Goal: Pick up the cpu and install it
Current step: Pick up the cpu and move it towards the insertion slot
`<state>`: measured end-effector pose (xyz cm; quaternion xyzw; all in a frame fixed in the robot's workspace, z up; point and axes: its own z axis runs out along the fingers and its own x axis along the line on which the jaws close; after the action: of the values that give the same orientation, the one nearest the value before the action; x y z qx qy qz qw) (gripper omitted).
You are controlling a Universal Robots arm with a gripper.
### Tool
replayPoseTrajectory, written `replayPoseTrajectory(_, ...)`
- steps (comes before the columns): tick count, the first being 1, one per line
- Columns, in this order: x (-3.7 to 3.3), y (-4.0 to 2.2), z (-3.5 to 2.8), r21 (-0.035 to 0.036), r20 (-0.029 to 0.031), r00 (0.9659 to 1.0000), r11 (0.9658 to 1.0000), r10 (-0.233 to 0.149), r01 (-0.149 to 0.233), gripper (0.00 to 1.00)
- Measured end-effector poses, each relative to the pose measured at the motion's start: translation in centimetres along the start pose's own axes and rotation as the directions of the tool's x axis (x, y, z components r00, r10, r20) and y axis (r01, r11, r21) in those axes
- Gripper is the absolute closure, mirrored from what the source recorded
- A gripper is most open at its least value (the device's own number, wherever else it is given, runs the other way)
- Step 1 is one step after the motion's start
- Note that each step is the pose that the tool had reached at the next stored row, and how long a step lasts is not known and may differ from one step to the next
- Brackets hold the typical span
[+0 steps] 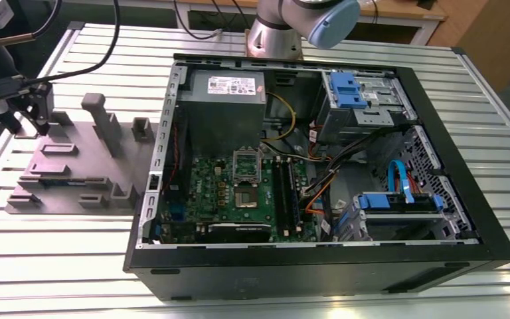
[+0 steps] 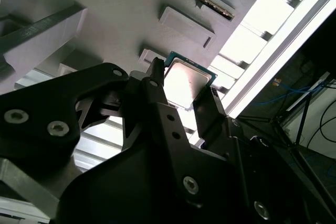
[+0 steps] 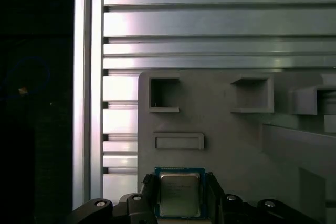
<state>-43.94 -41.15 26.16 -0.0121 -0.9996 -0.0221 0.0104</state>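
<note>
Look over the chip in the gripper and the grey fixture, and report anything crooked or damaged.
Nothing stands out. In the first wrist view the chip sits square in the gripper over the grey fixture, with no tilt or damage showing. The open computer case looks tidy in the exterior view.

Your fixture [image 1: 87,166] sits on the table [image 1: 60,266], at the exterior view's left of the PC case [image 1: 326,272]; cpu [image 3: 179,193] clamped in gripper [image 1: 26,123] above the fixture.
</note>
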Motion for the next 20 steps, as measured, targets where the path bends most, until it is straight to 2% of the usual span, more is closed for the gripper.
replayPoseTrajectory(4, 0.0, 0.0, -0.1, 0.0001, -0.0002, 1.0, 1.0, 0.0, 0.0, 0.53)
replayPoseTrajectory(17, 0.02, 0.05, -1.07, 0.0, -0.0001, 1.0, 1.0, 0.0, 0.0, 0.53)
replayPoseTrajectory(20, 0.02, 0.05, -1.07, -0.0002, 0.0002, 1.0, 1.0, 0.0, 0.0, 0.53)
